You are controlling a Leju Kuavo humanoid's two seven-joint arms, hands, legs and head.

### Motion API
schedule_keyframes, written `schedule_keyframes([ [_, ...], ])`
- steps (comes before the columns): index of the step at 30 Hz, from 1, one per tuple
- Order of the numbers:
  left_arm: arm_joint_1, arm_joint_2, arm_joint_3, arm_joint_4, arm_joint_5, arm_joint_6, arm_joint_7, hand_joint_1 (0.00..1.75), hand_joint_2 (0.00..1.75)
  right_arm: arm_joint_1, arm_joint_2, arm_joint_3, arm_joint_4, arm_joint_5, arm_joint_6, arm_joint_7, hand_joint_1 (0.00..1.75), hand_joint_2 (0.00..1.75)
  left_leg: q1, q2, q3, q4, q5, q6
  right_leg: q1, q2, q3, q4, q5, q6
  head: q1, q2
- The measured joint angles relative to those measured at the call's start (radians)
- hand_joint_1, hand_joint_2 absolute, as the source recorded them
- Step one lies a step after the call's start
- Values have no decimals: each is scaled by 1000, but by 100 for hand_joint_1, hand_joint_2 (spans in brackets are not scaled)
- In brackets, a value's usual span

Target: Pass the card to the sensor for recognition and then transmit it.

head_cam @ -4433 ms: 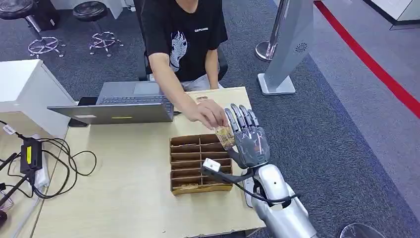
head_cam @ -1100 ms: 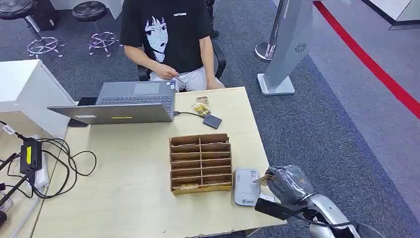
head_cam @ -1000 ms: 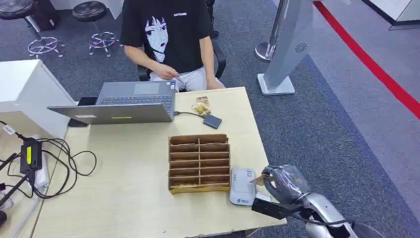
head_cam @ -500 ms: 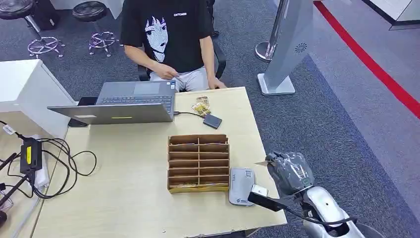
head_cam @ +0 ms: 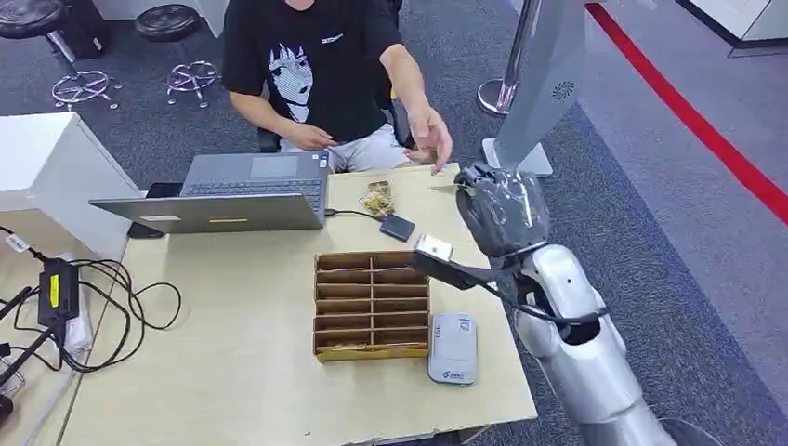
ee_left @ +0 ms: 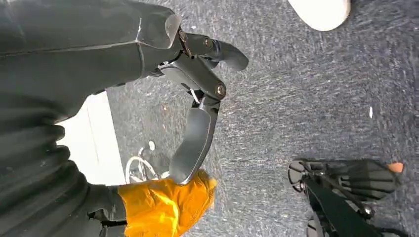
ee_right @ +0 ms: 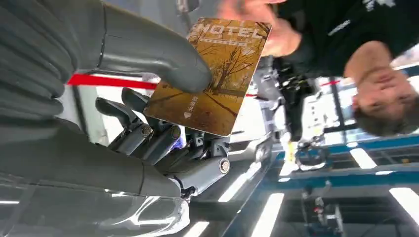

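Note:
My right hand (head_cam: 502, 212) is raised over the table's far right corner and pinches a yellow-brown hotel card (ee_right: 215, 74) between thumb and fingers. In the head view the card (head_cam: 446, 189) shows edge-on, pointing toward the seated person. The person's hand (head_cam: 430, 139) reaches out just beyond the card, a short gap away. The white card sensor (head_cam: 453, 348) lies flat on the table near the front edge, well behind my hand. My left hand (ee_left: 197, 98) hangs over grey carpet and holds nothing, its fingers loosely apart.
A wooden slotted card rack (head_cam: 374, 305) stands mid-table beside the sensor. A grey laptop (head_cam: 232, 190), a small dark box (head_cam: 398, 227) and a little stack of cards (head_cam: 376, 199) lie at the far side. Cables (head_cam: 111, 307) trail on the left. A grey kiosk post (head_cam: 544, 84) stands right of the table.
My right hand lifted from beside the sensor and carried the card forward toward the person. The person's arm stretched out to meet it.

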Motion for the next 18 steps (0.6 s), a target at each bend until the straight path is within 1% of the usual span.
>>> schedule_keyframes([
  [3,-2,2,-15,0,-12,-7,0,0,175,-110,54,45,127,-11,11,11,175,175,0,-1,0,0,1,0,0,0,0,1,0,0,1,0],
  [4,-3,2,-20,0,-16,-9,0,0,175,-142,80,63,179,-13,12,17,175,175,0,-1,0,0,1,0,0,0,0,1,0,0,0,0],
  [9,-6,2,-39,0,-26,-16,0,0,175,-242,165,110,376,-11,13,41,175,175,0,-2,0,0,1,0,0,-1,0,1,0,-1,0,0],
  [13,-6,4,-48,0,-31,-21,0,0,175,-293,208,129,504,11,-8,55,175,175,0,-4,-1,0,1,0,0,-3,0,1,0,-1,0,0],
  [14,-6,4,-50,0,-31,-21,0,0,175,-300,213,132,531,15,-11,55,28,175,0,-5,-1,0,1,0,0,-3,0,1,0,-1,1,0],
  [15,-6,4,-52,0,-31,-21,0,0,175,-305,218,134,549,16,-15,54,0,175,0,-5,-1,0,1,0,0,-3,0,1,0,-1,1,0],
  [18,-6,6,-53,0,-26,-21,0,0,175,-307,227,143,599,31,-46,49,0,175,0,-4,-1,0,1,0,0,-3,0,0,0,0,1,0],
])
